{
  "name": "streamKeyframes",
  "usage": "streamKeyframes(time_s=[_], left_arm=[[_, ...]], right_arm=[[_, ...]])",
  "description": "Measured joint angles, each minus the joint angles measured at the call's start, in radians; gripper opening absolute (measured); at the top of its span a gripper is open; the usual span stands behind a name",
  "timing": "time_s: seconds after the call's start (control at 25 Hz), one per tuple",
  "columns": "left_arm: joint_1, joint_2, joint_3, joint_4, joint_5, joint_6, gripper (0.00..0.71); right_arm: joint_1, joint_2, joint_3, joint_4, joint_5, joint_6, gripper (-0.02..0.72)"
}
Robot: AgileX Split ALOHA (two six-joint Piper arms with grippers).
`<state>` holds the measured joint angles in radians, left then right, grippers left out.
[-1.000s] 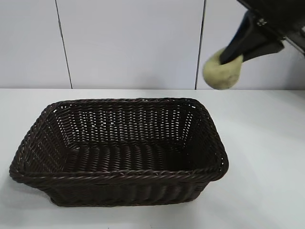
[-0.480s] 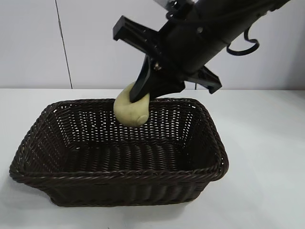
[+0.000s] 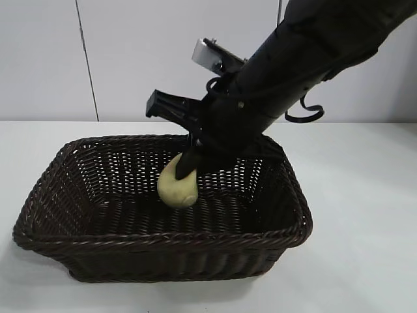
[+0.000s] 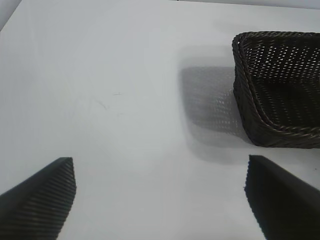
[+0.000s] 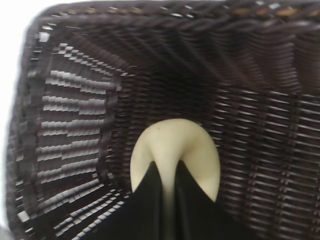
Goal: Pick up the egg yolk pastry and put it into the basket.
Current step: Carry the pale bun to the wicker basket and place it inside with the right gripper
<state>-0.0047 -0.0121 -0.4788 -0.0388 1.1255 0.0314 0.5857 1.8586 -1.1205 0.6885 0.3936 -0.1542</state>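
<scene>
Basket (image 3: 163,244) on bench (image 3: 365,215): right tool (image 3: 186,171) inside it, clamped on egg yolk pastry (image 3: 177,188). Left tool (image 4: 160,200) apart, beside basket.

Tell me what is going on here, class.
The right gripper holds the pastry pinched between its shut fingers, inside the basket and not yet released. Whether the pastry touches the bottom cannot be told. The left gripper is parked open over bare table beside the basket, holding nothing.
</scene>
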Motion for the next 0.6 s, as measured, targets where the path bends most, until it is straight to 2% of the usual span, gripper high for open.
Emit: streamKeyframes(time_s=[0.08,0.28,0.32,0.44,0.6], left_arm=[[0.0,0.0,0.0,0.0,0.0,0.0,0.664],[0.0,0.0,0.0,0.0,0.0,0.0,0.664],[0.0,0.0,0.0,0.0,0.0,0.0,0.664],[0.0,0.0,0.0,0.0,0.0,0.0,0.664],[0.0,0.0,0.0,0.0,0.0,0.0,0.664]], right_arm=[[0.0,0.007,0.0,0.0,0.0,0.0,0.085],[0.0,0.005,0.0,0.018,0.007,0.0,0.418],[0.0,0.005,0.0,0.023,0.009,0.0,0.456],[0.0,-0.005,0.0,0.026,0.031,0.0,0.509],[0.0,-0.05,-0.001,0.026,0.056,0.0,0.519]])
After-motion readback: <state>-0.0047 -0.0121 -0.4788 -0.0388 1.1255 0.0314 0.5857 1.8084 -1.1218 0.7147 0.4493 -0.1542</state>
